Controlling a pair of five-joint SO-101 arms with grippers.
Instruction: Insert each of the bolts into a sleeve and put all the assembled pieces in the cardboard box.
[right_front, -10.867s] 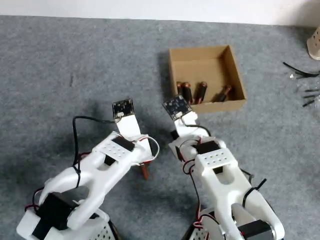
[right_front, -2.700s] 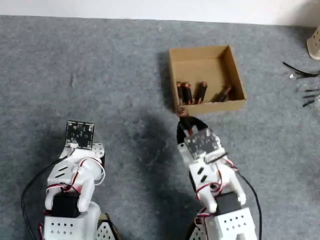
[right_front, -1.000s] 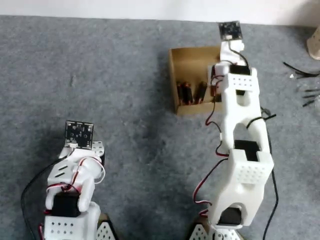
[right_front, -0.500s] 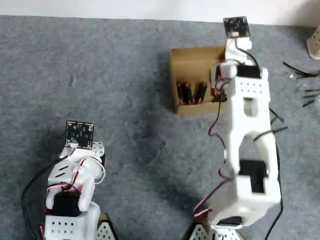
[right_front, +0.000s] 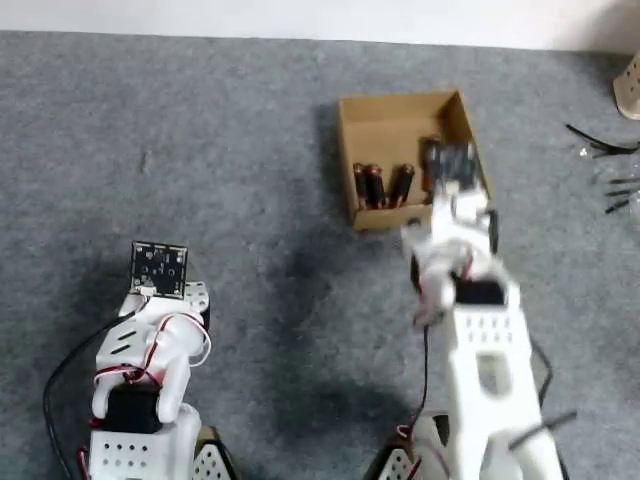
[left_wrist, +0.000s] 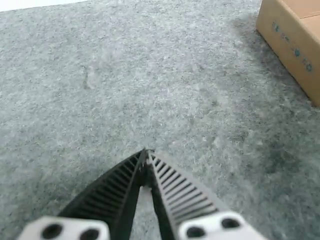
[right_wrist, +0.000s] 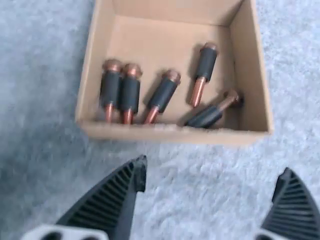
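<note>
— Bolts (right_wrist: 198, 91): where are they?
— Five, each inside a sleeve (right_wrist: 163, 94), lie in the cardboard box (right_wrist: 175, 132), toward the far edge of the desk (right_front: 200, 130).
— And the claws?
— Right claw (right_wrist: 214, 167) wide and empty, near the box; left claw (left_wrist: 146, 154) closed, empty; I judge the task finished.

Soft, even light; faint shadows darken the carpet (right_front: 200, 120) beside the cardboard box (right_front: 398, 132).
</note>
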